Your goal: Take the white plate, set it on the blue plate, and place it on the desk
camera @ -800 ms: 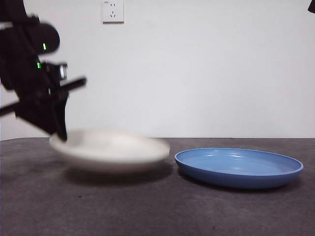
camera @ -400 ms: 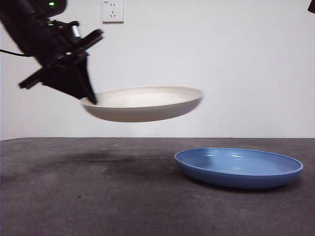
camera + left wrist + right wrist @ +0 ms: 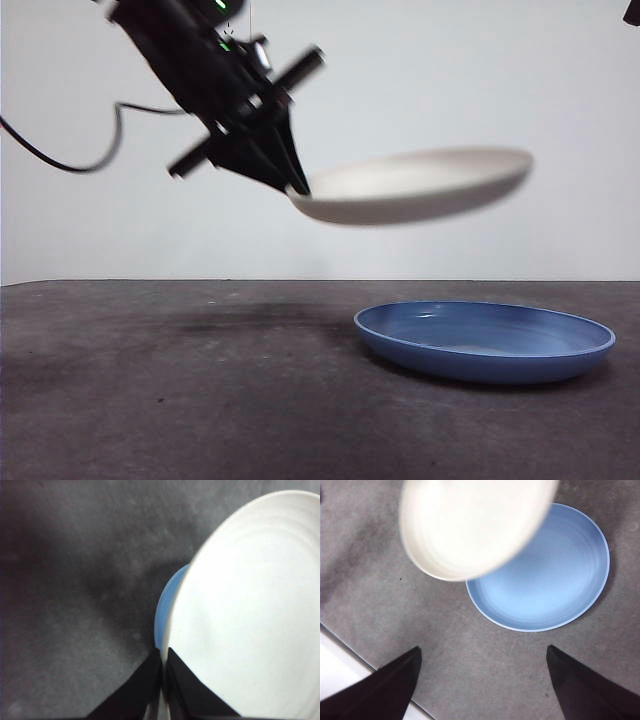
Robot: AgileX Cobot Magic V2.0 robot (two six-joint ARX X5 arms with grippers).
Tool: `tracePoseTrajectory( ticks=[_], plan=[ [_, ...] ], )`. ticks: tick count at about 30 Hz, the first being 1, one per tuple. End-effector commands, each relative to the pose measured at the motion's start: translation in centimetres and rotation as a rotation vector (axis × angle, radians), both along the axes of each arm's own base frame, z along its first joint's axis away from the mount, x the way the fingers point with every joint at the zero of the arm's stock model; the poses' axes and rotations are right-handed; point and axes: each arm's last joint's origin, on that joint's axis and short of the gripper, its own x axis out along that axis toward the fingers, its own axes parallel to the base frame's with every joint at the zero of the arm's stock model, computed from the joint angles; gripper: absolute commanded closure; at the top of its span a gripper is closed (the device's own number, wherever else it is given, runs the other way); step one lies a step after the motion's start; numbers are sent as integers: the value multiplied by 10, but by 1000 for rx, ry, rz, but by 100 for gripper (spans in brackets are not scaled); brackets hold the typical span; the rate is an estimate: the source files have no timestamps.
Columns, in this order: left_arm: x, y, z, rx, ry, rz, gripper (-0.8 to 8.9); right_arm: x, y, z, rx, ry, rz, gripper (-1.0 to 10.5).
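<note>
The broad, dark grey-brown, stone-textured desk [image 3: 150, 400] fills the lower half of the room, and on its right side sits the wide, shallow, glossy blue plate [image 3: 485, 342], flat and empty. High above it, partly over its left edge, hangs the equally wide, matte cream-white plate [image 3: 420, 187], tilted with its far-right rim raised. The left gripper [image 3: 162, 672] is clenched on that plate's left rim, jaws pinched close with the rim between them. The right gripper [image 3: 480, 680] waits spread wide, well above the desk. To do this well, I'd say the arm should carry the white plate further right until centred, level it, then lower gently before letting go.
</note>
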Motion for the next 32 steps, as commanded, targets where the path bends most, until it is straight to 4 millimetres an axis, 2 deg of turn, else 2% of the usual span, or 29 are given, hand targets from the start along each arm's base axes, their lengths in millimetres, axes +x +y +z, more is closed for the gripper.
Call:
tracePoseTrajectory(
  ticks=[1,6,13,18,23,25,30,32],
  plan=[
    [10,-21,-14,25,20,-14,804,2,1,6,9,-16,0,545],
    [18,-43,-35,63,55,-39,804,2,1,6,10,-16,0,545],
    [22,-62,-60,115,84,-52,804,2,1,6,10,-15,0,545],
    [23,-69,-71,130,100,-63,804,2,1,6,10,-15,-1,545],
    [23,-72,-73,124,91,-68,801,2,1,6,10,-15,0,545],
    [23,-73,-73,121,86,-69,755,2,1,6,10,-15,-1,545],
    [22,-73,-73,126,93,-71,537,2,1,6,10,-15,0,545],
    [22,-74,-73,125,91,-74,498,2,1,6,10,-15,0,545]
  ],
)
